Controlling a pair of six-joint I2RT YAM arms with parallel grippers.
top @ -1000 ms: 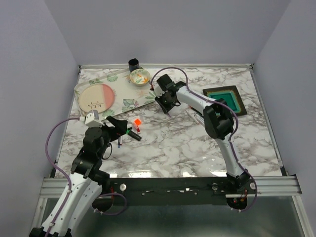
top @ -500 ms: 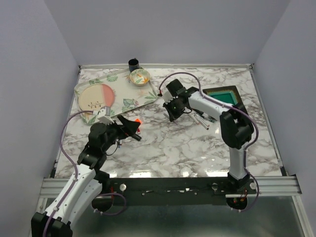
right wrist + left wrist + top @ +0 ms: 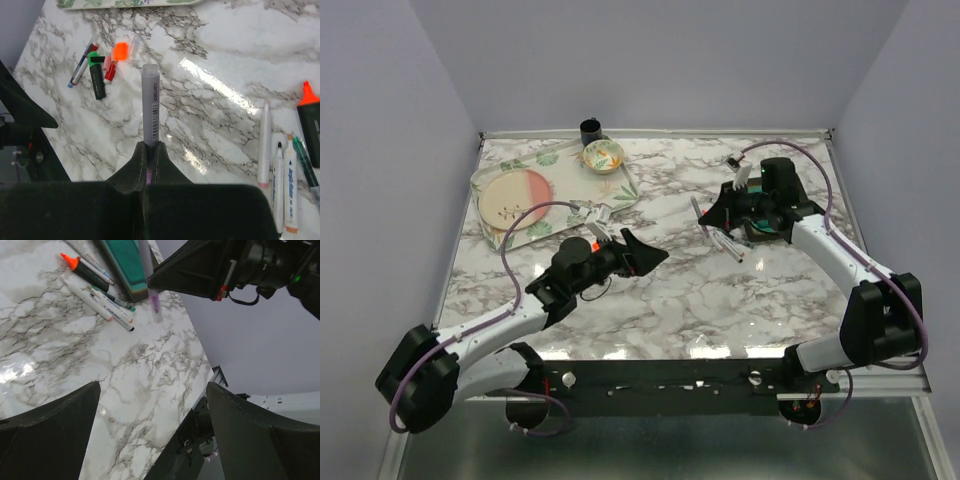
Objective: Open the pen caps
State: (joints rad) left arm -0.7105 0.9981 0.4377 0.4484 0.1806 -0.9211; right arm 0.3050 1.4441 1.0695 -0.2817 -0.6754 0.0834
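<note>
Right arm's bent in toward the middle, right gripper (image 3: 150, 150) pinched shut on the middle part of a pale purple pen (image 3: 151, 105), which sticks out on both sides of the fingertips, across the gripper's own line. Left gripper (image 3: 152, 440) faces it, jaws wide, holding nothing.

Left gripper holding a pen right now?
No. In its wrist view the left gripper stands wide open, with nothing between its jaws.

Plain lavender walls (image 3: 650, 60) close in a grey-veined white marble table (image 3: 670, 290); glare streaks its lower edge.
</note>
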